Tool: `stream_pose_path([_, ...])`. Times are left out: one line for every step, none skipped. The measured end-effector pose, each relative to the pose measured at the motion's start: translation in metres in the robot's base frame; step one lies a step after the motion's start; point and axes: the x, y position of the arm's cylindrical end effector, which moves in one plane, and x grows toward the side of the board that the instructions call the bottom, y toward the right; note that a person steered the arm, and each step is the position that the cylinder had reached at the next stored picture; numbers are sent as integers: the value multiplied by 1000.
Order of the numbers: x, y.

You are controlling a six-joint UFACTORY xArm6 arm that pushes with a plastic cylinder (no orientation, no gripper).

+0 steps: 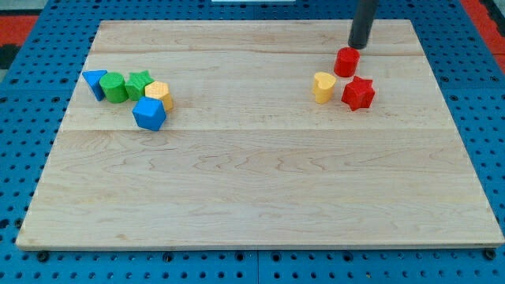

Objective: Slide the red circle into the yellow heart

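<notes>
My tip (pixel 359 45) stands upright just above the red circle (pixel 346 61).

Pale wooden board (pixel 260 197) of joined planks on a blue perforated pegboard surface (pixel 24 158), red perforated patches at the view's top corners (pixel 24 24), even light.

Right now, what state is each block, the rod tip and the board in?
my tip: just above the red circle, toward the view's top.
red circle: upright, apart from the heart.
yellow heart: close beside the red star.
red star: flat on the board.
blue triangle, green circle, green star, yellow hexagon, blue cube: clustered at the view's left.
wooden board: level.
</notes>
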Motion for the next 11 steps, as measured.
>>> stream_pose_path([29,-42])
stream_pose_path([71,-65])
stream_pose_path([81,-65])
stream_pose_path([123,-69])
stream_pose_path([142,-42])
stream_pose_path([178,-62])
stream_pose_path([190,-93])
stream_pose_path([177,-138])
stream_pose_path([164,-126])
stream_pose_path([154,-105])
stream_pose_path([154,-158])
